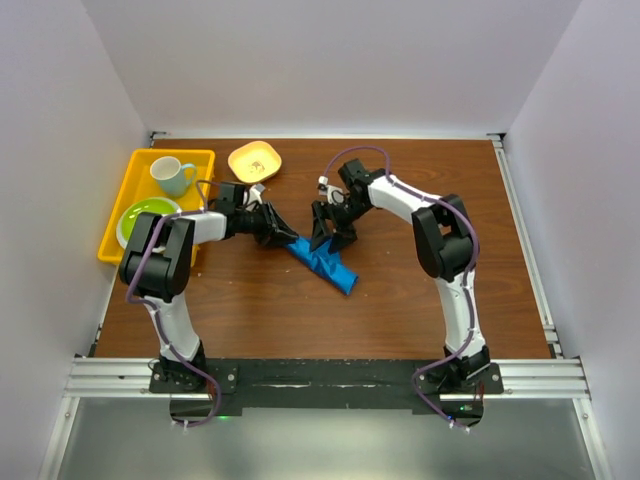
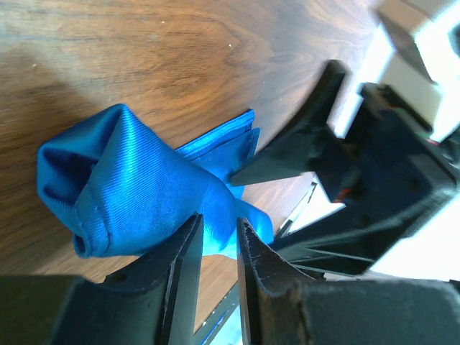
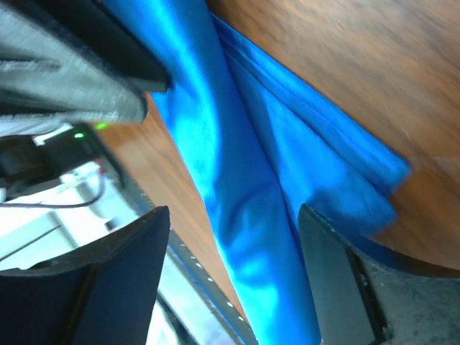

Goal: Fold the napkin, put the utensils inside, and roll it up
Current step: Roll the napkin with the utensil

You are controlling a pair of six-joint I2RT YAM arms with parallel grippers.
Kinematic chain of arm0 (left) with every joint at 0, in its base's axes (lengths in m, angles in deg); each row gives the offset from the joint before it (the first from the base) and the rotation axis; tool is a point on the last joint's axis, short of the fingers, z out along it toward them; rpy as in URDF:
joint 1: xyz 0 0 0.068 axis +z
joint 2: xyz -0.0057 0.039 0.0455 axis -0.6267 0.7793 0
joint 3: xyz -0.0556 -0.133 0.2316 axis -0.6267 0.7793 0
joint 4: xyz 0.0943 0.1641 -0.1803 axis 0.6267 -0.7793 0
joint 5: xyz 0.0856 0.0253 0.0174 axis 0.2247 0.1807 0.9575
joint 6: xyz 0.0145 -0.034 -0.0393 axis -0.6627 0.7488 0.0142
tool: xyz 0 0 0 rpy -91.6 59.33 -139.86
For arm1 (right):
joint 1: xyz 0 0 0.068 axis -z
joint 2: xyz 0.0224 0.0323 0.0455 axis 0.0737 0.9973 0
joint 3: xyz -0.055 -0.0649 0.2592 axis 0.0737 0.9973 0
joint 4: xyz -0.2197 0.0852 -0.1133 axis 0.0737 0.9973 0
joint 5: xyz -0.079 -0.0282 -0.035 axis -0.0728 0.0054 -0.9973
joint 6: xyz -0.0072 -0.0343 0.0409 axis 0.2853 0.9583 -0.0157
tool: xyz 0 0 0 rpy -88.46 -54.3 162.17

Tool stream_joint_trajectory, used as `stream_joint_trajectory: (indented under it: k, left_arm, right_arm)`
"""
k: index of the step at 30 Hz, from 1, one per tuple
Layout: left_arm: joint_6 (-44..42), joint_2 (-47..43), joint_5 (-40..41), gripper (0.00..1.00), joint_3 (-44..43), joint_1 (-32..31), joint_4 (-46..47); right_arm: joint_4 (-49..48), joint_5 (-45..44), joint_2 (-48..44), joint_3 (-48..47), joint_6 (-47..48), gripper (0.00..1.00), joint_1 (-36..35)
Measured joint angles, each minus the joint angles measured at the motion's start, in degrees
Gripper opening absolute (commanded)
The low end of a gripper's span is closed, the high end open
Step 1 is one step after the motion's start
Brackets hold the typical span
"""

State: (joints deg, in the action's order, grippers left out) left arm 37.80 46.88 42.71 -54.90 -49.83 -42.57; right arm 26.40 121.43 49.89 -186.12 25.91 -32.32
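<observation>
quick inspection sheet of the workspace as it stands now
surface: wooden table, no stains seen
job's things: napkin bunched into a loose roll mid-table; utensil not visible in any view
clutter: yellow tray holding cup and green dish; yellow bowl beside the tray
grippers: left gripper shut on one end of the napkin; right gripper open, straddling the napkin
cables: purple cables run along both arms
surroundings: white walls, metal rail at near edge

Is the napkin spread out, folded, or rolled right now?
Rolled, loosely. From above the napkin is a narrow strip; the left wrist view shows a tube-like open end, with flat folded layers beside it.
</observation>
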Motion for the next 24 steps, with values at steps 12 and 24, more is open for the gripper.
stream_joint_trajectory:
  k: [12, 24]
  left_arm:
    - [0.1, 0.3, 0.5, 0.29, -1.4, 0.0, 0.2]
    - [-0.9, 1.4, 2.3, 0.35, -4.1, 0.0, -4.1]
  right_arm:
    - [-2.8, -11.7, -17.8, 17.4, 2.2, 0.56, -0.4]
    - [-4.8, -29.6, -20.6, 23.0, 3.9, 0.96, -3.3]
